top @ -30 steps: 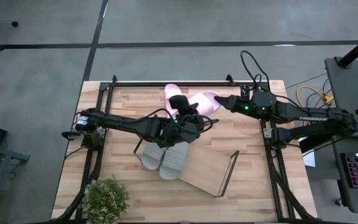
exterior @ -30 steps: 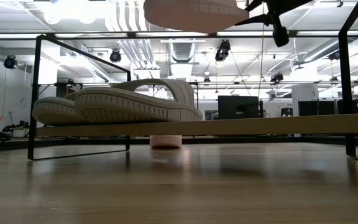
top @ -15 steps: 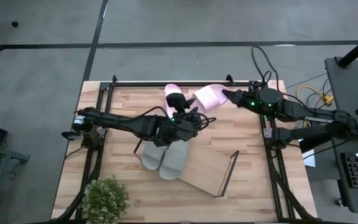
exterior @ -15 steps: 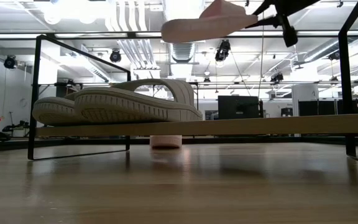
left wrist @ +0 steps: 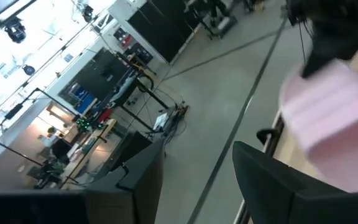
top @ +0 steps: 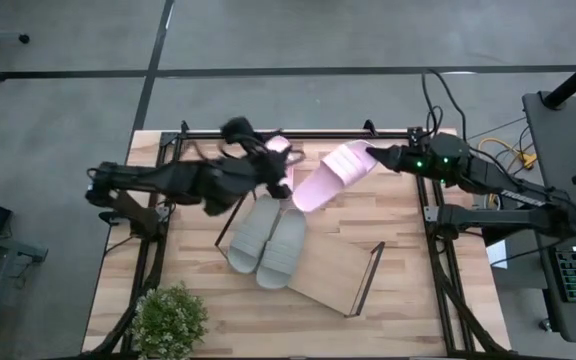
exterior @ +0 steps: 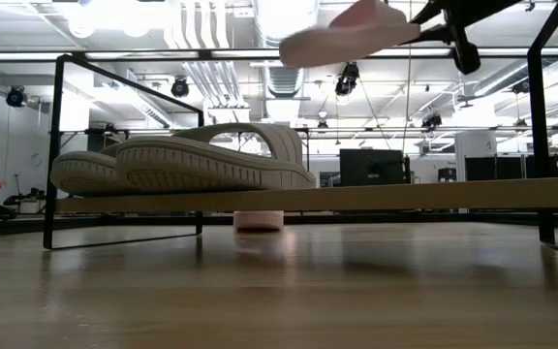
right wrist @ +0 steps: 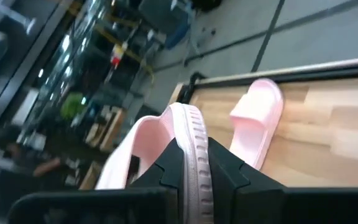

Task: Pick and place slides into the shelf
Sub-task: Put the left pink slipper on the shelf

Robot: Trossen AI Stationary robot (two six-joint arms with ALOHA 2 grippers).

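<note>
The left gripper (top: 268, 165) hangs over the far left part of the bench (top: 398, 290), blurred in the overhead view; I cannot tell how far its fingers are parted, and nothing shows between them. Just beside it, on its far side, a pink slide (top: 279, 146) lies flat on the bench, partly hidden by the arm. Nearer the front edge than this gripper, the two grey slides (top: 268, 236) sit side by side on the shelf (top: 333, 272), a light-wood board with a dark wire frame (top: 370, 272) at its end, lying askew on the bench. A potted plant (top: 170, 318) stands at the front left corner.

To the right, the right gripper (top: 375, 154) is clamped on the edge of the second pink slide (top: 330, 173), which is held in the air, above the bench behind the shelf. From the right wrist camera its fingers (right wrist: 171, 163) pinch the ribbed sole rim of that slide (right wrist: 188, 143), with the other pink slide (right wrist: 257, 118) lying on the bench beyond.
</note>
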